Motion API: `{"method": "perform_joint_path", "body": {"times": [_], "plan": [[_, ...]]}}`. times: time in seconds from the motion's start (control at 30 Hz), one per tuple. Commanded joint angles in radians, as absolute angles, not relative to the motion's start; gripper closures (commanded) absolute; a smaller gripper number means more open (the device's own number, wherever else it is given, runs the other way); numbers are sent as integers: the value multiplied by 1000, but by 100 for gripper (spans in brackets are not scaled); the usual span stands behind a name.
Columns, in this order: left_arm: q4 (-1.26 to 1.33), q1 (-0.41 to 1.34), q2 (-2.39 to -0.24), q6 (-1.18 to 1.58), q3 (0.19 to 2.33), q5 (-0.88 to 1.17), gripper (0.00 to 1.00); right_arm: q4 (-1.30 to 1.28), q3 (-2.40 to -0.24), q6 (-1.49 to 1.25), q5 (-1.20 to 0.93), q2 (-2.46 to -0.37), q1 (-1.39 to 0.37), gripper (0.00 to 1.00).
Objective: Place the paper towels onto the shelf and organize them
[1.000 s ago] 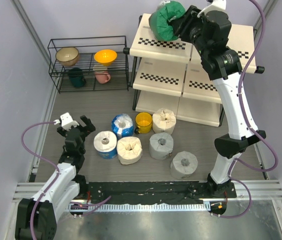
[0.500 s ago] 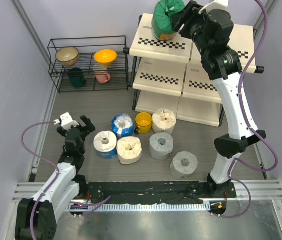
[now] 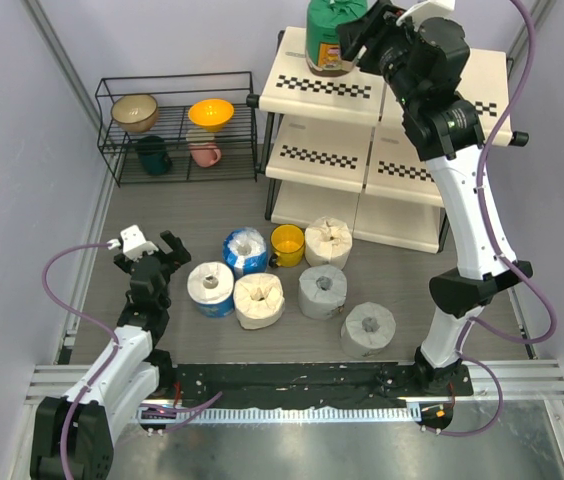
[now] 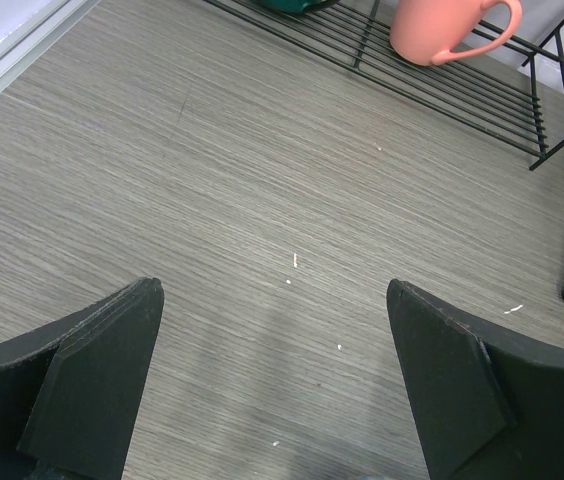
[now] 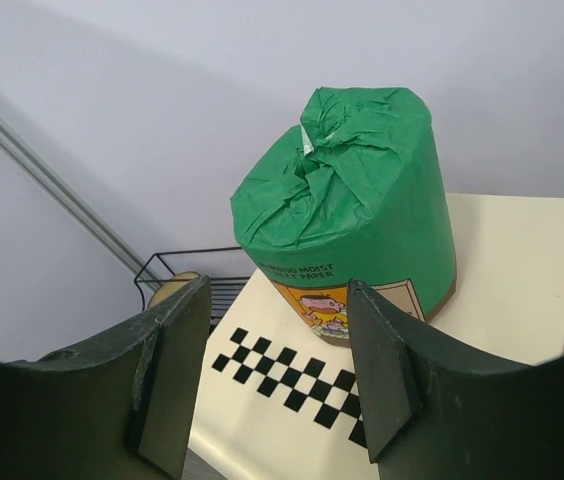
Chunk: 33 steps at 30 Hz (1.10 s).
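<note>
The green-wrapped paper towel roll [image 3: 328,38] [image 5: 347,205] stands upright on the top panel of the shelf [image 3: 302,72] [image 5: 522,260], near its back left. My right gripper [image 3: 360,38] [image 5: 278,292] is open just in front of the roll, its fingers apart from the wrapper. Six more paper towels lie on the floor: two blue-and-white [image 3: 245,250] [image 3: 210,288], two cream [image 3: 259,300] [image 3: 328,241], two grey-white [image 3: 322,291] [image 3: 368,330]. My left gripper [image 3: 167,250] [image 4: 274,290] hangs open over bare floor, left of the rolls.
A small yellow cup [image 3: 287,245] sits among the floor rolls. A low black wire rack [image 3: 177,150] at the back left holds bowls and mugs, among them a pink mug [image 4: 442,30]. The shelf's two lower tiers [image 3: 317,155] hold nothing. Walls close in on both sides.
The right gripper tipped the green roll upright onto the shelf's top panel, opened and let it go. The left arm has not moved.
</note>
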<state>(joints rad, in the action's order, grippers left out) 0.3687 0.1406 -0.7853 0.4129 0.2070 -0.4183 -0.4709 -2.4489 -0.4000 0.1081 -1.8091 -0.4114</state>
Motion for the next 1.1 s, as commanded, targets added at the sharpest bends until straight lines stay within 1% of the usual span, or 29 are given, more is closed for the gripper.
{"method": "perform_joint_path", "body": {"times": [0.0, 0.07, 0.1, 0.23, 0.33, 0.47, 0.53, 0.63, 0.67, 0.7, 0.73, 0.77, 0.83, 0.9, 1.07], "plan": [[411, 137, -784, 422, 239, -433, 0, -411, -2401, -417, 57, -1729, -416, 38], [410, 138, -781, 422, 238, -434, 0, -379, -2337, -419, 13, -1691, -416, 38], [408, 138, -782, 422, 239, -436, 0, -376, -2326, -420, 12, -1660, -414, 38], [408, 138, -778, 423, 238, -437, 0, -416, -2310, -454, -100, -1603, -422, 38], [408, 138, -778, 423, 236, -436, 0, -423, -2215, -454, -127, -1510, -454, 39], [410, 138, -779, 425, 238, -433, 0, -381, -1966, -465, -112, -1359, -497, 38], [408, 138, -781, 423, 238, -431, 0, -379, -1883, -483, -91, -1306, -520, 39], [408, 138, -779, 423, 236, -428, 0, -319, -1656, -529, -42, -1212, -590, 39], [410, 138, -782, 425, 238, -428, 0, -313, -1619, -535, -29, -1186, -642, 39], [410, 137, -784, 423, 241, -428, 0, -310, -1585, -540, -12, -1181, -672, 39], [410, 137, -785, 423, 241, -426, 0, -320, -1536, -535, 53, -1181, -704, 39], [410, 137, -788, 422, 242, -423, 0, -334, -1519, -519, 87, -1202, -782, 39], [410, 138, -790, 423, 244, -423, 0, -377, -1481, -506, 191, -1236, -851, 39], [408, 137, -790, 422, 244, -423, 0, -387, -1448, -514, 233, -1284, -928, 39], [405, 138, -778, 422, 239, -426, 0, -304, -1298, -606, 282, -1336, -965, 38]]}}
